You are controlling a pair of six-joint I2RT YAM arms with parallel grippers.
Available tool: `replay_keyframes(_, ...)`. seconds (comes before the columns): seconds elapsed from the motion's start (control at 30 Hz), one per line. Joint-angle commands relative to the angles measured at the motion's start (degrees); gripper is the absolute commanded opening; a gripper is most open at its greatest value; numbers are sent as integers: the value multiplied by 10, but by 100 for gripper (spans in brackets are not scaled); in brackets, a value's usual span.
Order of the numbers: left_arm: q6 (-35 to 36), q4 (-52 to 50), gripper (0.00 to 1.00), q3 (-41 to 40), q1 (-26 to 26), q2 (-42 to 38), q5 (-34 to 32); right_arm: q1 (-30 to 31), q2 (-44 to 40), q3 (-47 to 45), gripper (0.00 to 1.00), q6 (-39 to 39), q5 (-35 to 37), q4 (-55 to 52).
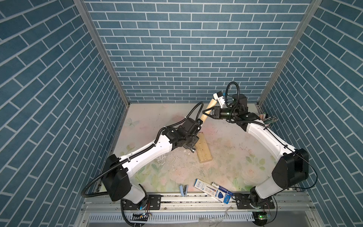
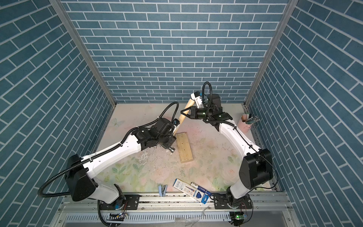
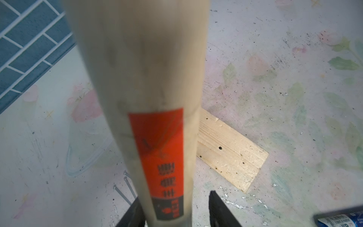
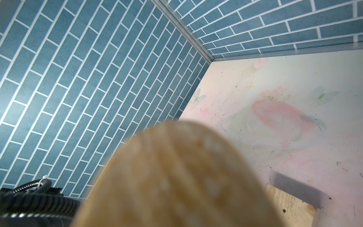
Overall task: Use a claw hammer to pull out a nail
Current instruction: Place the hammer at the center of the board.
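Observation:
The claw hammer's pale wooden handle [image 1: 207,111] leans up from beside the wood block [image 1: 203,150] toward the back right. My right gripper [image 1: 206,113] is shut on the handle near its upper end; the blurred handle end [image 4: 176,176] hides the jaws in the right wrist view. My left gripper [image 3: 174,196] points down at the handle's lower part, by the orange-and-black label [image 3: 161,157]; its jaws stand open on either side, with a gap at one finger [image 3: 218,208]. The left wrist [image 1: 188,129] covers most of the steel head; only its round face [image 1: 193,151] shows. Three loose nails [image 3: 125,186] lie on the table. No nail shows in the block.
A pink cup of pens [image 2: 245,120] stands at the right wall. Blue pen boxes [image 1: 214,191] and a pale blue stapler [image 1: 183,189] lie near the front edge. White flecks [image 1: 165,160] litter the mat left of the block. Blue brick walls close in three sides.

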Motion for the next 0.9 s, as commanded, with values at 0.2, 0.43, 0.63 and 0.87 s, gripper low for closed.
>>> replay_keyframes(0.2, 1, -11, 48, 15, -5, 11, -18, 6, -7, 12, 0, 79, -49, 48)
replay_keyframes(0.43, -4, -10, 45, 17, -5, 19, -15, 8, -7, 12, 0, 78, -51, 48)
replay_keyframes(0.63, -7, -12, 38, 22, -5, 22, -17, 8, -7, 8, 0, 76, -51, 46)
replay_keyframes(0.87, -8, -14, 29, 24, -4, 25, -16, 10, -9, 7, 0, 74, -52, 46)
